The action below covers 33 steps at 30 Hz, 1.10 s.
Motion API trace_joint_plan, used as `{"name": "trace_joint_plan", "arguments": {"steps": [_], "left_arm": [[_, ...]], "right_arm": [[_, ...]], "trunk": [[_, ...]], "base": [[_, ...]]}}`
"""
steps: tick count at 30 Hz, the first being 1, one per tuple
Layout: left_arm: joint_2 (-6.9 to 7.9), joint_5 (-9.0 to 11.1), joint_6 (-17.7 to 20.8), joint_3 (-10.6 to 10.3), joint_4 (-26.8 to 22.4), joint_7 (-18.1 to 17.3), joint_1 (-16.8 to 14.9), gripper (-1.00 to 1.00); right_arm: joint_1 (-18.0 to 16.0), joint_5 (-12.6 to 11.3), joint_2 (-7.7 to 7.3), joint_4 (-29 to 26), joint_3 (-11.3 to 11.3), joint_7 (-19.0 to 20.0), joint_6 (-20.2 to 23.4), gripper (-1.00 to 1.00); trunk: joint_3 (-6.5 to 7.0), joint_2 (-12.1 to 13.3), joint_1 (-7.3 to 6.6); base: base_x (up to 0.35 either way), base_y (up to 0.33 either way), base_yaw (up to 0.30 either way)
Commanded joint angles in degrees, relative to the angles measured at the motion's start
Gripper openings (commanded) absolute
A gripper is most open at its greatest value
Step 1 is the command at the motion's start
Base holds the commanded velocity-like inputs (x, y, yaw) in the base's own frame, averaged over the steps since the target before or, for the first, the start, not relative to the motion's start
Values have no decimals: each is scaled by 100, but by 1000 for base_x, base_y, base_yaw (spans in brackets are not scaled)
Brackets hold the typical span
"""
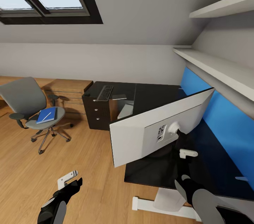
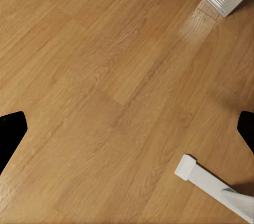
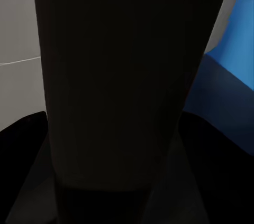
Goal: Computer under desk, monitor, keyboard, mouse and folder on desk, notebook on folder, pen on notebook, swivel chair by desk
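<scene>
While clamped on the black stand (image 3: 121, 76), right pincer (image 1: 183, 158) steadying monitor (image 1: 148, 132) over table (image 1: 155, 97); left pincer (image 1: 68, 181) open, empty, idle.

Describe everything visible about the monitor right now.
The monitor is a wide flat panel seen from behind, its light grey back facing the camera, with a small port label and a round mount at the middle. It sits tilted over the desk, one end lower toward the floor side. A black stand column runs down from the mount; the right gripper is at that column, apparently gripping it. The screen side is hidden.
</scene>
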Motion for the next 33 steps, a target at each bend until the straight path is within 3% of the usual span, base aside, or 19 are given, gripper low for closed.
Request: {"name": "trace_joint_plan", "arguments": {"steps": [1,4,6,10,20,24,25,33], "left_arm": [[-4,60,26,4,-7,33,-5,100],[-4,60,26,-43,48,33,-5,100],[9,60,26,-219,94,46,-5,100],[13,59,26,-272,103,50,-5,100],[14,52,26,-285,106,51,-5,100],[-65,53,23,-244,-28,52,-5,100],[-65,53,23,-244,-60,52,-5,100],[-76,62,105,-228,-323,78,-5,100]], "right_arm": [[-5,92,2,10,32,-18,-12,-100],[-8,92,1,12,32,-13,-41,-100],[-6,99,2,14,32,-10,-49,-100],[-6,100,2,16,32,-4,-51,-100],[-7,100,2,13,32,0,-51,-100],[9,-97,117,21,-24,19,-103,-100],[9,-75,117,21,-96,19,-116,-100],[15,-149,171,24,-13,18,-132,-100]], "trunk": [[-13,-12,4],[-13,-12,4],[-13,-12,4],[-13,-12,4],[-13,-12,4],[-13,-12,4],[-13,-12,4],[-12,-12,4]], "base": [[0,0,0],[0,0,0],[0,0,0],[0,0,0],[0,0,0],[0,0,0],[0,0,0],[0,0,0]]}}
